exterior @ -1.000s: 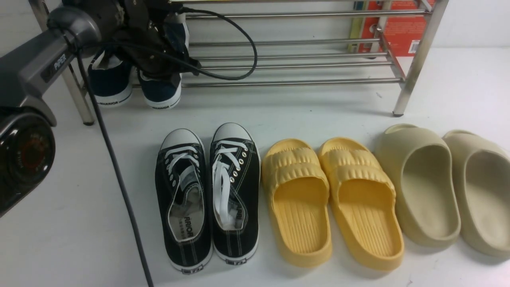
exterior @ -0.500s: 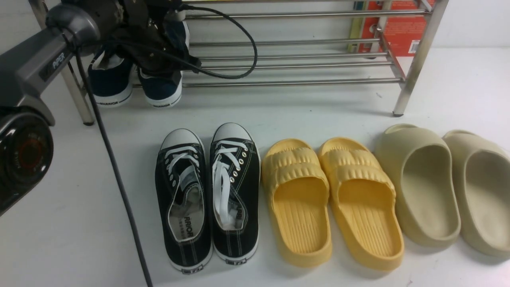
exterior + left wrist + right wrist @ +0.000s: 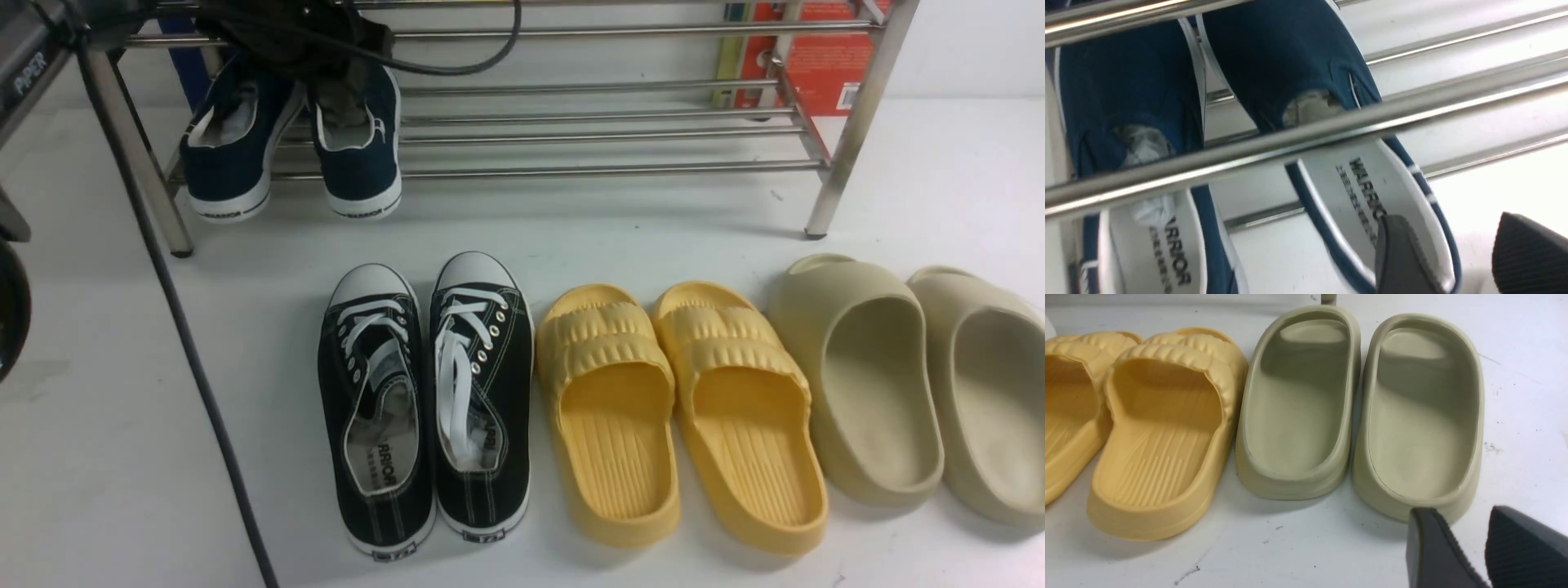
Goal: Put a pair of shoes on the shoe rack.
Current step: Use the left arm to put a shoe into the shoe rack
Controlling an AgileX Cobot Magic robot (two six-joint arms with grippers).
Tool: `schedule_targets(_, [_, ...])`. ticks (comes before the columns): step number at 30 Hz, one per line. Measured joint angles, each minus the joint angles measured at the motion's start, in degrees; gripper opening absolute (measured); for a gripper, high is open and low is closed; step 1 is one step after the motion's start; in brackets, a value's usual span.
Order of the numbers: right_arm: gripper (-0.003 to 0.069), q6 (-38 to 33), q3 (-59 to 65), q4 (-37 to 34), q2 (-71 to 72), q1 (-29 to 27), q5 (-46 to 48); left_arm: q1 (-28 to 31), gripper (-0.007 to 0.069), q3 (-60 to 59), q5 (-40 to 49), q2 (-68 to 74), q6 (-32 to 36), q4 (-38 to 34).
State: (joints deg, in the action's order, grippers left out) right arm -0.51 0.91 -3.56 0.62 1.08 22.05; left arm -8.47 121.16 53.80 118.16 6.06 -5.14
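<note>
Left pincer: (image 3: 1447, 228) jaws apart, clamping nothing; one finger shows over the heel opening of the right-hand navy shoe (image 3: 1298, 53), the other outside its heel wall.
Direction to shoe: directly under and ahead of that pincer, toe pointing away.
Long axis: front to back, across the rods, heel overhanging the front rod toward the robot.
Left-hand navy shoe: (image 3: 1126, 90) just beside its mate, at an angle to it, heels spread apart.
Where the pair sits: lowest tier of the shoe rack (image 3: 612, 170), at its left end.
Obstacle: an upper rod crosses just above both shoes.
Right pincer: (image 3: 1457, 514) jaws parted, empty, over the beige slides (image 3: 1298, 400) on the desk (image 3: 98, 490), well apart from the pair.
Nearer arm: left.
Judgement: the right-hand shoe still needs straightening; pulling back must clear the heel and that rod.
</note>
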Motion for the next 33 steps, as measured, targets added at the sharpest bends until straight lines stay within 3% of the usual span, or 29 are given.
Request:
schedule_targets(3, [0.0239,0.0,0.0,0.0,0.0,0.0,0.0,0.0,0.0259,0.0,3.9,-2.5,0.0,-0.4])
schedule_targets(5, [0.0239,0.0,0.0,0.0,0.0,0.0,0.0,0.0,0.0173,0.0,6.6,-4.3,-0.2,-0.8])
schedule_targets(8, [0.0239,0.0,0.0,0.0,0.0,0.0,0.0,0.0,-0.0015,-0.8,10.8,-8.3,-2.4,-1.2])
schedule_targets(13, [0.0239,0.0,0.0,0.0,0.0,0.0,0.0,-1.3,-0.0013,-7.2,12.9,-14.2,-6.6,-0.7])
schedule_targets(17, [0.0239,0.0,0.0,0.0,0.0,0.0,0.0,-6.1,-0.0013,-18.5,12.7,-16.7,-9.7,-0.1])
schedule_targets(22, [0.0239,0.0,0.0,0.0,0.0,0.0,0.0,-11.0,-0.0013,-27.7,-0.7,-12.0,-15.0,-0.3])
schedule_targets(28, [0.0239,0.0,0.0,0.1,0.0,0.0,0.0,-9.9,-0.0013,-27.8,-14.0,-6.1,-17.9,4.0])
schedule_targets(33, [0.0239,0.0,0.0,0.1,0.0,0.0,0.0,-8.9,-0.0013,-27.9,-17.4,-3.9,-18.1,8.6])
